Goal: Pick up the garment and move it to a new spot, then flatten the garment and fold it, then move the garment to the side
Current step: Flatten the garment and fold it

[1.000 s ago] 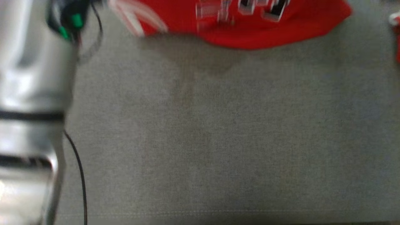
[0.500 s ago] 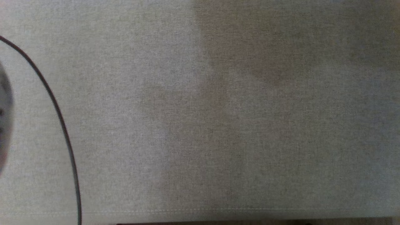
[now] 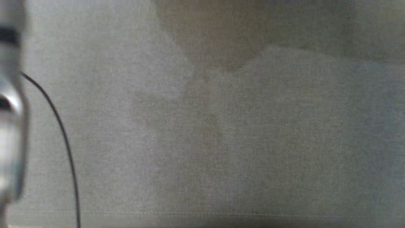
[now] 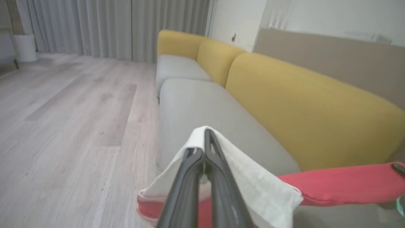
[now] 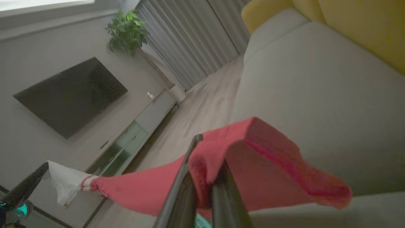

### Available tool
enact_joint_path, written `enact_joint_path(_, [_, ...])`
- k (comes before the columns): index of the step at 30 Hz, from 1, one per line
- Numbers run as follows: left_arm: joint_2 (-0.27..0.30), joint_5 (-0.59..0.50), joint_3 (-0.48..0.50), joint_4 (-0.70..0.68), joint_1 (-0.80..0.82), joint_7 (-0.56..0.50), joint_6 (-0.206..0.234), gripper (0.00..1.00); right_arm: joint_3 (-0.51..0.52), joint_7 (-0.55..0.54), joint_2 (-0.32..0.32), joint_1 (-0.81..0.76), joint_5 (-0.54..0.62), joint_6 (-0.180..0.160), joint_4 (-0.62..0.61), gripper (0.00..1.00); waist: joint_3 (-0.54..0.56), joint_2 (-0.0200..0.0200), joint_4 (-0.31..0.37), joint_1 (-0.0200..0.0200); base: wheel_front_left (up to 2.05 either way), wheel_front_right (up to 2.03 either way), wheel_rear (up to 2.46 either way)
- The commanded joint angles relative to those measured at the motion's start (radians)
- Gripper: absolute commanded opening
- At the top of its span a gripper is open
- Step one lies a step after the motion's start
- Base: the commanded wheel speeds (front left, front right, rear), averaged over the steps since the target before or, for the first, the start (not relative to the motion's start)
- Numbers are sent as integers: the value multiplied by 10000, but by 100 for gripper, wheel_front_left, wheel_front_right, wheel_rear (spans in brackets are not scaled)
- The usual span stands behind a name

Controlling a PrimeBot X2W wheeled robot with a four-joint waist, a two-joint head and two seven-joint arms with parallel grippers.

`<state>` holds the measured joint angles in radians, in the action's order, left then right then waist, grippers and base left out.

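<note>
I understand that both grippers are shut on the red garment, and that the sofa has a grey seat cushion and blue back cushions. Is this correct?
Not quite. The back cushions are yellow, not blue; the left wrist view shows it. The rest stands: the left gripper and the right gripper are both shut on the red garment, and the seat cushion is grey.

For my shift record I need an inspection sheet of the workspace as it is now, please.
Surface: grey sofa seat, partly in shadow.
Job's things: red garment with white trim, stretched between both grippers.
Clutter: nothing seen.
Grippers: left gripper shut on the white trim; right gripper shut on red fabric.
Cables: black cable beside the left forearm.
Surroundings: yellow backrest, wood floor, curtains, wall television, plant.
</note>
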<state>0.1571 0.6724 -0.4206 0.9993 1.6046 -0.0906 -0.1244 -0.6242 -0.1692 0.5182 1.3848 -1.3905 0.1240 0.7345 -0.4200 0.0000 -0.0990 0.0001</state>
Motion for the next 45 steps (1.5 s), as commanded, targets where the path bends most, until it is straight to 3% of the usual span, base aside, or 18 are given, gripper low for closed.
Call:
enact_joint_path(1, [542, 146, -35, -444, 144, -127, -58, 0, 9, -82, 147, -133, -96, 67, -289, 0, 427, 0, -76, -1, 0, 0, 0])
enact_joint_path(5, [1200, 1364, -1253, -1659, -1734, -1482, -60, 0, -674, -859, 394, -2067, -562, 67, -403, 0, 1429, 0, -118, -1, 0, 0, 0])
enact_joint_path(10, [2452, 2931, -2511, -3258, -3995, -3837, -61, 0, -1382, -2226, 726, -4133, -1253, 67, -637, 0, 2647, 0, -117, -1, 0, 0, 0])
enact_joint_path(17, [4078, 4608, -3201, -4994, -6808, -6780, 26, 0, -2499, -4350, 1358, -6308, -1690, 67, -812, 0, 3969, 0, 32, -1, 0, 0, 0])
enact_joint_path(22, [5213, 5580, -3529, -7050, -8456, -8619, 667, 0, -3118, -5309, 1896, -7337, -1700, 67, -1341, 0, 4255, 0, 160, -1, 0, 0, 0])
enact_joint_path(29, [6785, 6732, -3644, -10183, -9976, -10310, 2041, 0, -3729, -6571, 3047, -8178, -1669, 67, -2597, 0, 4213, 0, 409, -1, 0, 0, 0])
enact_joint_path(30, [7222, 7075, -3506, -11095, -10253, -10566, 2476, 0, -3769, -7024, 3482, -8316, -1856, 67, -3062, 0, 4088, 0, 542, -1, 0, 0, 0])
enact_joint_path(35, [7491, 7238, -3109, -11754, -10085, -10551, 2972, 0, -3572, -7090, 3634, -8122, -2054, 67, -3422, 0, 3723, 0, 779, -1, 0, 0, 0])
enact_joint_path(45, [6687, 6719, -2940, -10038, -8625, -10481, 3105, 0, -3278, -7234, 2822, -7025, -2423, 67, -2703, 0, 2842, 0, 1235, -1, 0, 0, 0])
